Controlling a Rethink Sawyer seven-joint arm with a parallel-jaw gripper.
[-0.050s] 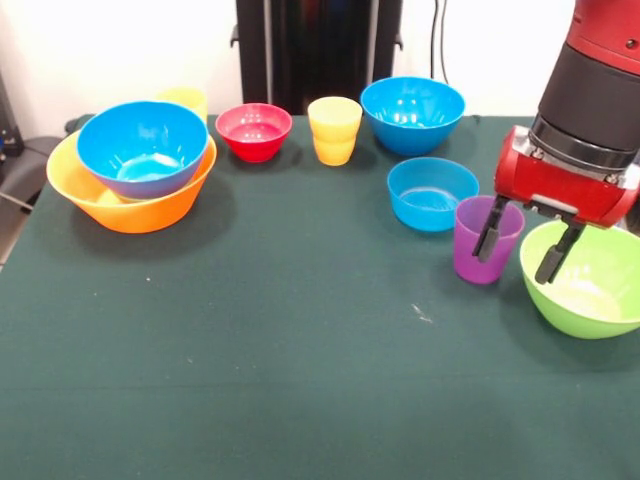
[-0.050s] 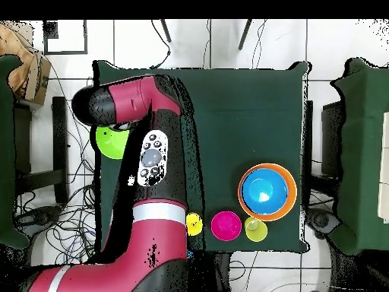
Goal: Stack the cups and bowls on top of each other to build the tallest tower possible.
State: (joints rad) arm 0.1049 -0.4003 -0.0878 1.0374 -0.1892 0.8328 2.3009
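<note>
- Front view: the hand point(image 1: 522, 243) is seen hanging with its two dark fingers spread apart, one finger in front of and above the purple cup point(image 1: 486, 240), the other over the rim of the lime green bowl point(image 1: 584, 277). Nothing is held.
- The near finger is not inside the cup, only in front of it.
- A risk is judged here: if the hand is lowered as it stands, the second finger may be driven onto the green bowl's rim, and the bowl may be tipped or pushed aside.
- The purple cup is light and tapered; it may be knocked over or squeezed out of the fingers if it is pinched off-centre.
- The shallow blue bowl point(image 1: 432, 193) lies just beyond the cup from the hand and may be bumped if the cup is shoved.
- The tower point(image 1: 133, 173) is found well away from the hand, at the other end of the counter: a blue bowl nested in the orange-yellow one, with a yellow cup point(image 1: 184, 101) just behind it.
- The red bowl point(image 1: 254, 131), another yellow cup point(image 1: 334, 130) and a large blue bowl point(image 1: 412, 114) are ranged along the far edge.
- The counter point(image 1: 280, 350) is covered in dark green cloth, which is judged to give some grip.
- Overhead view: a tiled floor strewn with cables point(image 2: 68, 220) is shown around the counter.
</note>
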